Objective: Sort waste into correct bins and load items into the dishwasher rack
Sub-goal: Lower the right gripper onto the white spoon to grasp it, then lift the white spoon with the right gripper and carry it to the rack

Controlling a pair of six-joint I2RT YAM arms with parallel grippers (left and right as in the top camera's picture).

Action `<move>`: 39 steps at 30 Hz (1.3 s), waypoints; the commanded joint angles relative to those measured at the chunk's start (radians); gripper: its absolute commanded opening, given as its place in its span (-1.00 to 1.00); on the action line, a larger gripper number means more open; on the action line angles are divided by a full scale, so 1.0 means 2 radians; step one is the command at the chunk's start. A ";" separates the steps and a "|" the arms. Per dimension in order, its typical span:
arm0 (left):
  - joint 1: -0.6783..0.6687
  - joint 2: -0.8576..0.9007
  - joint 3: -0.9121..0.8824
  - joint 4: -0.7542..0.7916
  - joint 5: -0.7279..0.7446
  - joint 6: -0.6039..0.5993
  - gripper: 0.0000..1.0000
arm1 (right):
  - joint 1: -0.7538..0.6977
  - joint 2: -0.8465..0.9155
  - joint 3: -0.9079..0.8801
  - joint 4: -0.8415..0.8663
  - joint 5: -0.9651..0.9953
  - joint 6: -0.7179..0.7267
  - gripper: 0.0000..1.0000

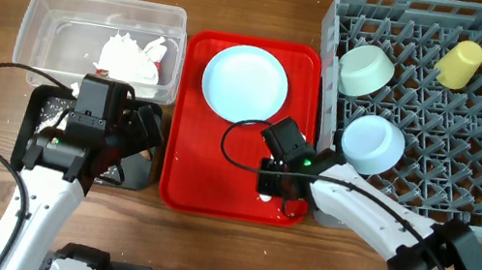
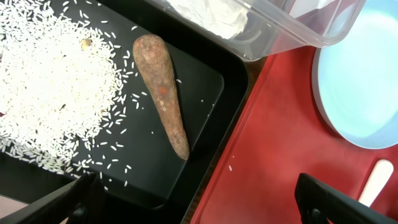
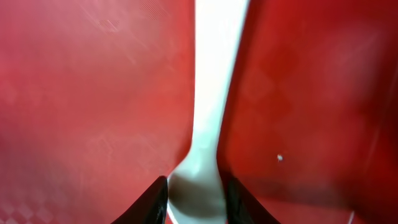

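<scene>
R pincer [image 3: 196,205] narrow, astride spoon [image 3: 214,74] near tray's [image 1: 182,145] front-right corner; gripping or just flanking, can't tell. Rack [image 1: 470,173] wall close on its right. L pincer [image 2: 196,186] wide, over black tub's [image 2: 186,81] right rim by tray's left edge. Carrot [image 2: 163,93] + rice [image 2: 56,87] in tub. Plate [image 1: 245,82] at tray's back.

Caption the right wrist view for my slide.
Right hand straddling the white spoon on the red tray.
</scene>
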 commanded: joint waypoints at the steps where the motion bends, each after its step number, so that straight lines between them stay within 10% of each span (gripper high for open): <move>1: 0.003 0.001 0.000 0.002 0.003 0.002 1.00 | 0.002 0.034 -0.013 0.006 -0.005 0.037 -0.38; 13: 0.003 0.001 0.000 0.002 0.003 0.002 1.00 | 0.002 0.059 -0.008 0.020 -0.032 0.058 -0.90; 39: 0.003 0.001 0.000 0.002 0.003 0.002 1.00 | -0.119 -0.241 0.083 -0.109 0.182 -0.202 -0.91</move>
